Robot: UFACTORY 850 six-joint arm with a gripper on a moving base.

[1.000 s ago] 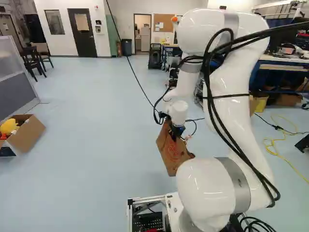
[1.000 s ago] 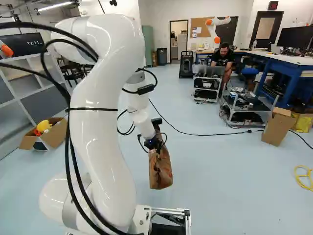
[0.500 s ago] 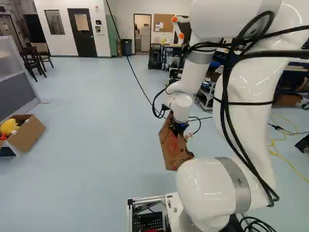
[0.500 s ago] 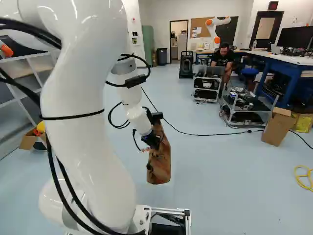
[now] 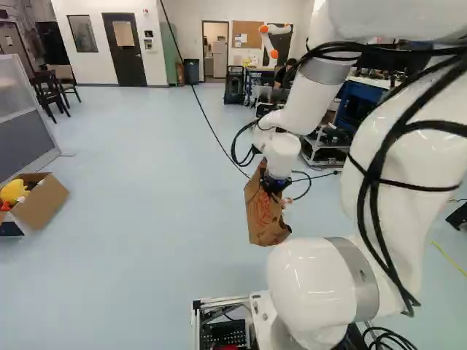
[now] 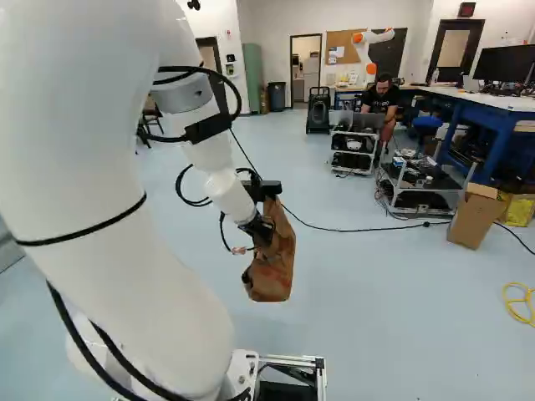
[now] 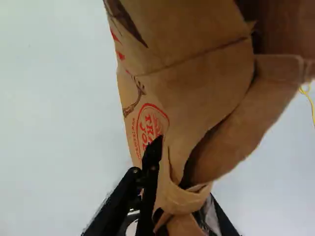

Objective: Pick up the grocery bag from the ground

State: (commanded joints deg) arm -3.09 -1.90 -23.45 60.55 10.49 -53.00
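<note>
My gripper (image 6: 262,230) hangs ahead of the base and holds the brown paper grocery bag (image 6: 274,269) by its upper part. In the left base view the bag (image 5: 263,217) dangles tilted below the wrist, seemingly clear of the floor. The wrist view has the gripper (image 7: 181,194) shut on a crumpled paper fold, one black finger on each side; the far finger is partly hidden behind paper. From there the bag (image 7: 197,83) extends ahead of the fingers, red print on one side and its folds gaping.
An open cardboard box with toys (image 5: 40,204) lies at the left. Carts (image 6: 422,188), a cardboard box (image 6: 475,217), a blue workbench (image 6: 501,117) and a yellow cable (image 6: 520,305) are at the right. A black cable (image 6: 351,230) crosses the floor. Another robot (image 6: 369,48) stands far back.
My arm's upper links have swung back toward the base cameras. The gripper and the bag held in it have risen a little, the bag swaying slightly. The base has stayed put.
</note>
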